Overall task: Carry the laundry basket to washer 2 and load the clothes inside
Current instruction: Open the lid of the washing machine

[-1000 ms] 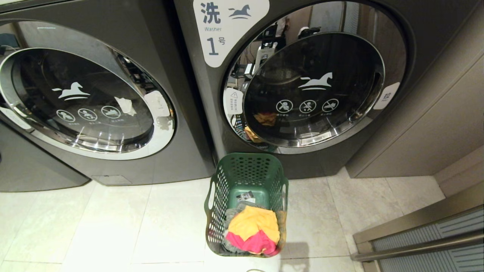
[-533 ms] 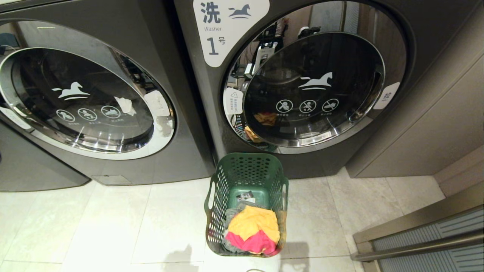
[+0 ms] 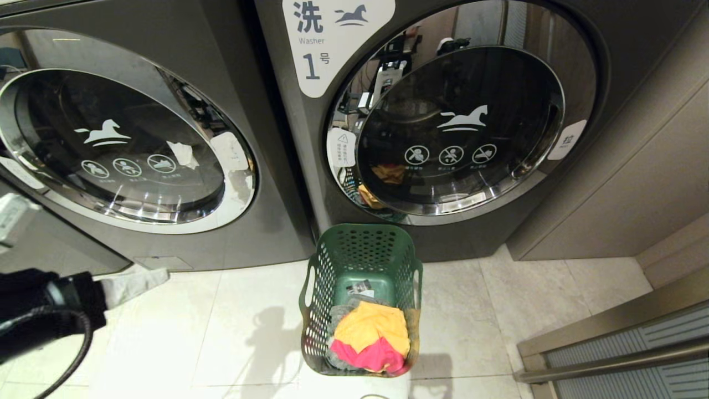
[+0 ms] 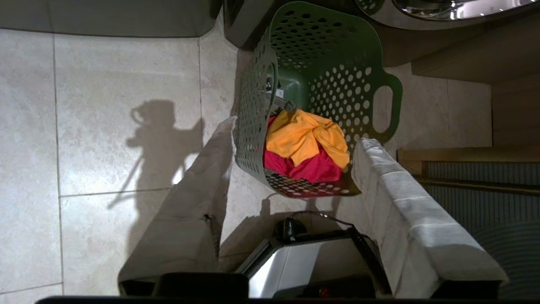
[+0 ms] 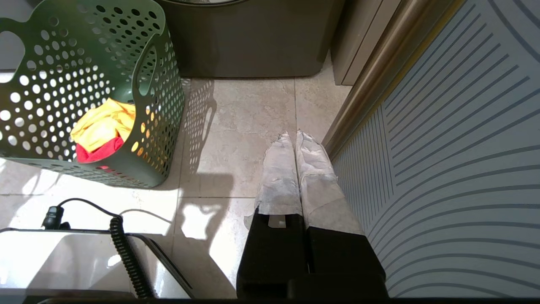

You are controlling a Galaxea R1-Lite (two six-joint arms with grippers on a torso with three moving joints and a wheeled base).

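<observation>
The dark green laundry basket (image 3: pixel 318 310) stands on the tiled floor before the washer labelled 1, with orange and pink clothes (image 3: pixel 371 332) inside. Washer 2 (image 3: pixel 127 149) is the grey one to the left, door closed, its number label out of view. My left gripper (image 3: pixel 135 280) hangs at the lower left, well left of the basket. In the left wrist view the left gripper (image 4: pixel 297 133) is open and empty, its fingers (image 4: pixel 392 198) spread wide, with the basket (image 4: pixel 333 55) beyond. My right gripper (image 5: pixel 293 135) is shut over bare floor, right of the basket (image 5: pixel 63 84).
Washer 1 (image 3: pixel 460 127) has its door closed, with the basket's clothes reflected in the glass. A beige cabinet side (image 3: pixel 637 166) and a striped panel (image 5: pixel 443 169) close off the right. My white base (image 4: pixel 295 270) and a coiled cable (image 5: pixel 122 249) sit just on the near side of the basket.
My left arm has come into the head view at the lower left, and its shadow now falls on the floor left of the basket. The basket and clothes have not moved.
</observation>
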